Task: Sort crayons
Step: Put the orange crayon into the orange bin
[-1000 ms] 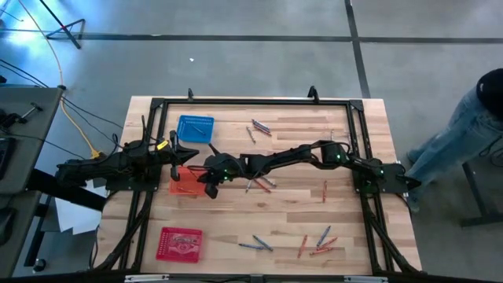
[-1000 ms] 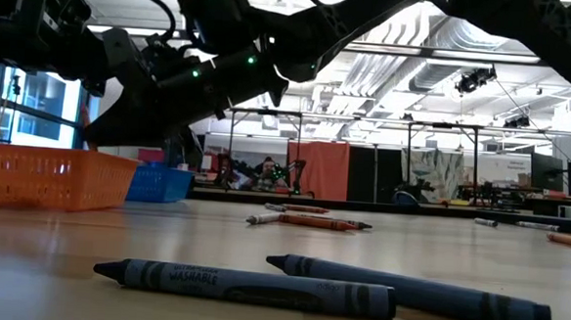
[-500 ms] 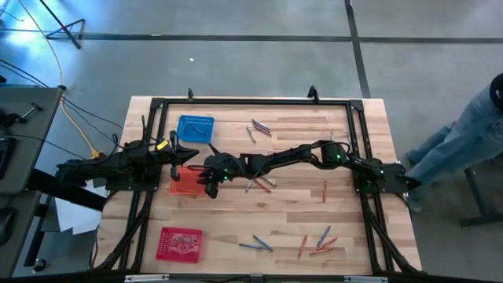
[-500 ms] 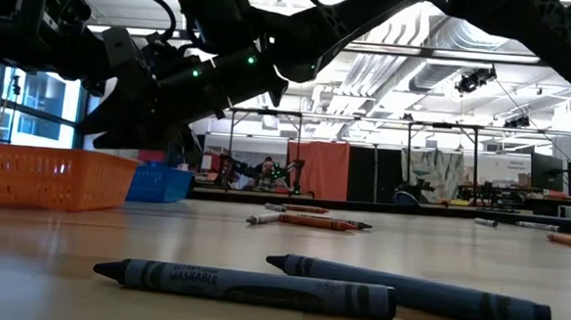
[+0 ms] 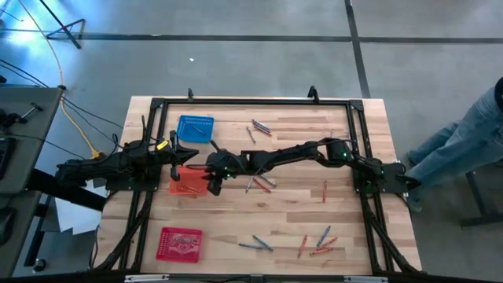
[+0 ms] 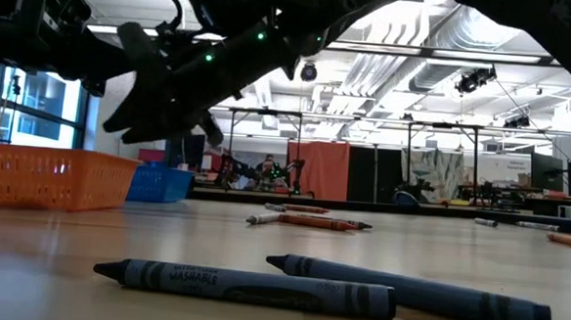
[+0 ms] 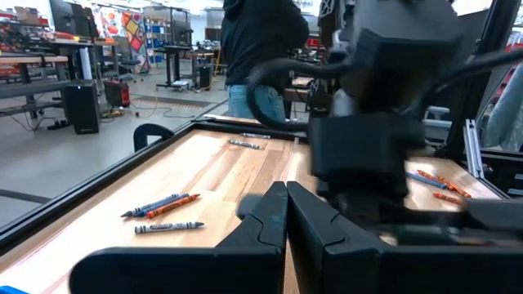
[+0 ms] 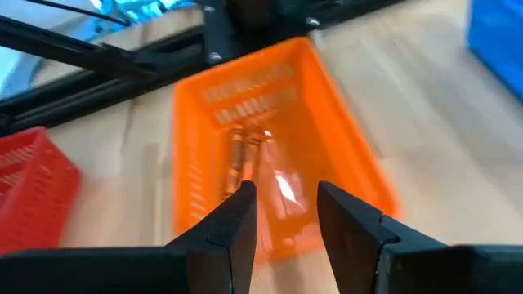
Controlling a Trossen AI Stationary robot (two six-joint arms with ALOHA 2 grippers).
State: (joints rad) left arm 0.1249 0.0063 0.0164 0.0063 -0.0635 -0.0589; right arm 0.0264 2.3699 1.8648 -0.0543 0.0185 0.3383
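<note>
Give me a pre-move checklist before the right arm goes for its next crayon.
1. Right end effector open and empty: ok; its fingers stand apart with nothing between them.
2. Last drop landed: ok; orange crayons lie inside the orange basket.
3. Right end effector clear of the basket: cannot tell; it hangs over the basket's edge and the height is unclear.
4. Left end effector out of the way: not ok; it is shut and parked beside the orange basket, close to the right arm.
5. Next targets in reach: ok; loose crayons lie just right of the basket.
6. Person clear of the table: ok; standing off its right edge.
</note>
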